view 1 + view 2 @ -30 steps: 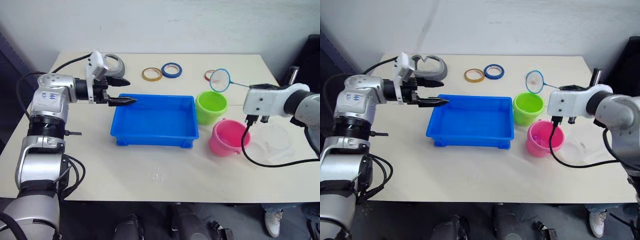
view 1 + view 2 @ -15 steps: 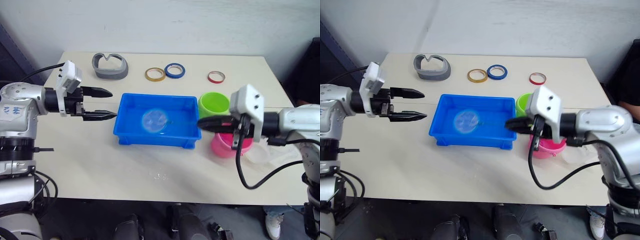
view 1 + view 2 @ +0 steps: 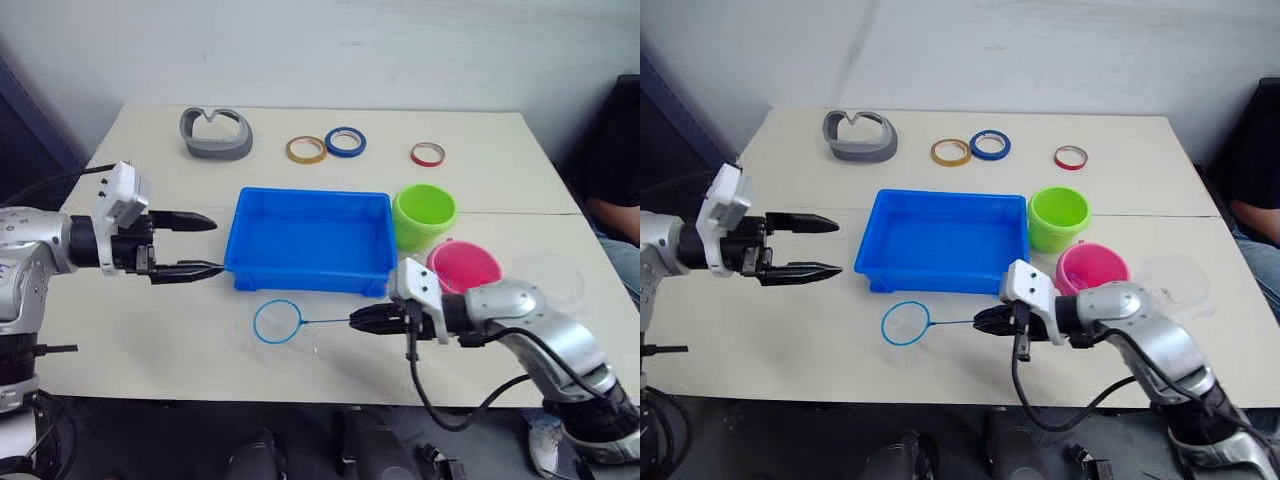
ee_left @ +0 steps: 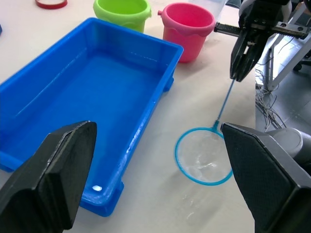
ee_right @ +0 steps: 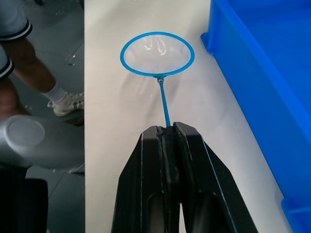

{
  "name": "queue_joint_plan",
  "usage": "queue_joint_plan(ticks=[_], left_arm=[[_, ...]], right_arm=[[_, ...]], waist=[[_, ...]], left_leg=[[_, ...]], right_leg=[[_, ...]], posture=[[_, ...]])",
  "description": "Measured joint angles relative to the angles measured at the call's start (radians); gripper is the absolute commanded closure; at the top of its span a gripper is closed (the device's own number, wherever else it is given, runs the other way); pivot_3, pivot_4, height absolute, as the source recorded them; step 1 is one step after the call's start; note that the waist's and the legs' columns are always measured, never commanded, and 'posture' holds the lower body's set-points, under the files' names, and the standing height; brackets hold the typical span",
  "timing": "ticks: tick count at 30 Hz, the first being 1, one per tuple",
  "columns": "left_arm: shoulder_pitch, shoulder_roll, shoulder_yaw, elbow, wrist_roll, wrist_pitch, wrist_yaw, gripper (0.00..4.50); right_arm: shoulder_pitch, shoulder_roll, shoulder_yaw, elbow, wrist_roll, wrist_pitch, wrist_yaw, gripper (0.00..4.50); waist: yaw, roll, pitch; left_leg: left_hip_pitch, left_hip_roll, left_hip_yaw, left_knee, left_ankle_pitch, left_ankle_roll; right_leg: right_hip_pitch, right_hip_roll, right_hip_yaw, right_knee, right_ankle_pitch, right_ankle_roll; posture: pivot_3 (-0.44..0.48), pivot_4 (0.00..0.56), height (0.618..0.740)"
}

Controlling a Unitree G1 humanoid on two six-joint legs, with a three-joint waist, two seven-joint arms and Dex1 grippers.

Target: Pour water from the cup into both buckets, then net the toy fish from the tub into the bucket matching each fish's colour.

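The blue tub (image 3: 310,196) sits mid-table, with the lime green bucket (image 3: 424,212) and the pink bucket (image 3: 463,268) at its right end. The clear cup (image 3: 1175,279) stands right of the pink bucket. My right gripper (image 3: 358,320) is shut on the net's thin handle in front of the tub. The net's light blue hoop (image 3: 277,322) is held low over the table, and I cannot tell if it touches. Seen along the right gripper (image 5: 167,128), the hoop (image 5: 157,53) is empty. My left gripper (image 3: 205,245) is open, just left of the tub. Toy fish are out of view.
A grey curved object (image 3: 215,133) and three tape rings, yellow (image 3: 305,150), blue (image 3: 345,141) and red (image 3: 427,154), lie along the back of the table. A person sits at the right edge (image 3: 615,215). The hoop is close to the table's front edge.
My right gripper has carried the net from over the tub to the table in front of it. The left gripper has drawn back a little to the left, still open.
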State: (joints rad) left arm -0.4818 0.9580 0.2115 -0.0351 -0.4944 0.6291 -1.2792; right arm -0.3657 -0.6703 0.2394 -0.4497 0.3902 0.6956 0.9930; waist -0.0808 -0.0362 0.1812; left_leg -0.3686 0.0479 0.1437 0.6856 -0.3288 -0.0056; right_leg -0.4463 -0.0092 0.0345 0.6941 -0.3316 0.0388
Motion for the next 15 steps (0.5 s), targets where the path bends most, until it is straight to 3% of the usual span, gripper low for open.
queue_joint_plan(ticks=[15], left_arm=[[0.024, -0.002, 0.006, -0.001, -0.015, -0.010, 0.067, 0.04]], right_arm=[[-0.015, 0.169, 0.159, 0.218, -0.138, -0.191, -0.046, 4.50]], waist=[[-0.001, -0.002, -0.001]], left_leg=[[0.000, 0.000, 0.000, 0.000, 0.000, 0.000]], right_leg=[[0.000, 0.000, 0.000, 0.000, 0.000, 0.000]], posture=[[0.000, 0.150, 0.738]])
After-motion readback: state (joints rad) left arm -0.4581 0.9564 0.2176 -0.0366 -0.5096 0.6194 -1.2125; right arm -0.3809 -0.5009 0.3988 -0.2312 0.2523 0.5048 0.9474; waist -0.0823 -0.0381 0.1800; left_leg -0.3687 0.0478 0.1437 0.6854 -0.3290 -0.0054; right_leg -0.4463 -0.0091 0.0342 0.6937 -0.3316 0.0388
